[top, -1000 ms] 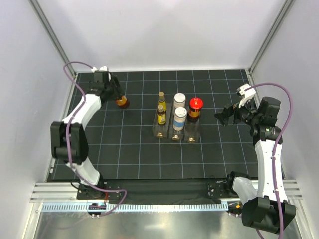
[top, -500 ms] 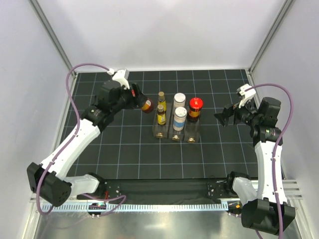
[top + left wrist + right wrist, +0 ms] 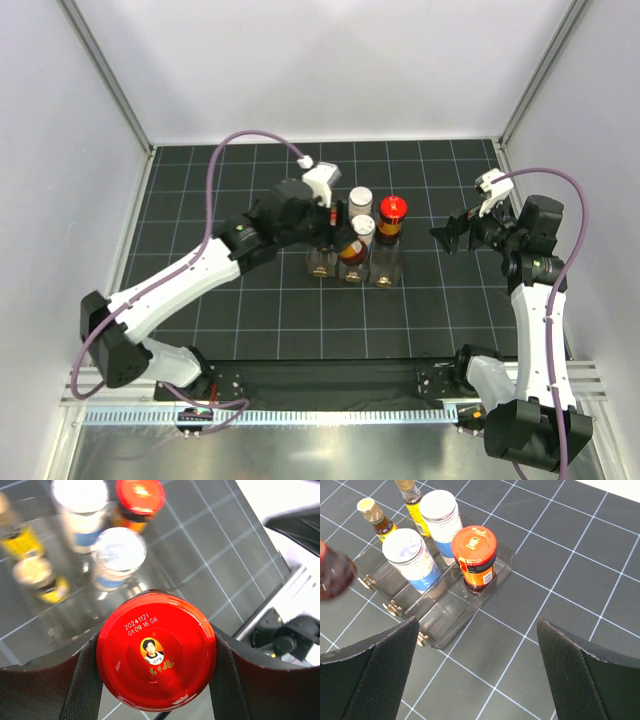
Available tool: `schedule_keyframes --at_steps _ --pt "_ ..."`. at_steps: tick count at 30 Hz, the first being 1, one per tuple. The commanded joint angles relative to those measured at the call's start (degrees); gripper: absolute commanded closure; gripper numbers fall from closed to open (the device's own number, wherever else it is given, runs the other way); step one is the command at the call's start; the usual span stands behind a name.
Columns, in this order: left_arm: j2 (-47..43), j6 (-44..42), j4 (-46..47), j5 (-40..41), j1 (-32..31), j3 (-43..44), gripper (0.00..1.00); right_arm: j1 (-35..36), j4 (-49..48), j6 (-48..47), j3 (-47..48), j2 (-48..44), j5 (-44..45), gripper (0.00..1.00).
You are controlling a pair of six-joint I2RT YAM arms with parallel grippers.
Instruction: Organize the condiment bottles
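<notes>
Top view: the left gripper point(image 3: 343, 240) pinches an amber glass jar with a red cap point(image 3: 354, 252) over the clear plastic three-slot rack point(image 3: 384, 274). Half a second before, this jar was at the rack's 10 o'clock, apart from it.

Left wrist view: the fingers point(image 3: 85, 680) press on both sides of the jar.

Right wrist view: the right gripper point(image 3: 477, 675) is spread and empty. In the rack stand slim yellow-labelled bottles point(image 3: 375, 517), white blue-labelled bottles point(image 3: 409, 555) and a second red-capped jar point(image 3: 476, 555). Only the place at its 5 o'clock seems left to fill.

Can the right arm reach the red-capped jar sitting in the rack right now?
Probably yes. The jar stands in the rack's slot nearest the right fingers, which are open, with only bare mat between. The left arm's held jar hangs off that path.
</notes>
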State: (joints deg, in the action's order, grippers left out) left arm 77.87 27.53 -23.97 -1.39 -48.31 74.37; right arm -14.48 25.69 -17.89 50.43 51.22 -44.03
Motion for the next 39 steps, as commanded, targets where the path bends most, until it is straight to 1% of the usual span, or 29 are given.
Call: schedule_keyframes --at_steps 1,3,7,9,14,19,29,39 --pt "2.2 -1.9 6.6 0.4 -4.4 7.4 1.00 -0.1 -2.4 0.6 -0.3 -1.3 1.1 0.00" --pt "5.8 -2.8 6.1 1.0 -6.8 10.8 1.00 -0.1 -2.7 0.8 -0.3 -1.5 1.9 0.00" --pt "11.8 -5.2 4.8 1.0 -9.3 16.8 1.00 -0.3 -3.5 1.6 -0.4 -1.7 3.9 0.00" --pt "15.4 -7.6 3.6 3.6 -10.4 20.4 1.00 -0.2 -3.9 2.2 -0.5 -1.7 5.2 0.00" --pt "21.9 -11.9 1.4 5.2 -10.8 26.6 1.00 -0.3 -4.7 3.2 -0.7 -2.4 7.5 0.00" --pt "27.7 -14.2 0.4 5.6 -10.8 31.7 1.00 -0.5 -5.3 3.7 -0.9 -2.7 8.4 0.00" --pt "35.0 -19.0 -0.4 8.9 -10.9 36.1 1.00 -0.7 -5.3 3.9 -1.0 -2.8 8.7 0.00" --pt "38.7 -21.9 -0.4 12.1 -10.8 36.9 0.99 -0.8 -5.4 3.9 -1.0 -3.0 8.3 0.00"
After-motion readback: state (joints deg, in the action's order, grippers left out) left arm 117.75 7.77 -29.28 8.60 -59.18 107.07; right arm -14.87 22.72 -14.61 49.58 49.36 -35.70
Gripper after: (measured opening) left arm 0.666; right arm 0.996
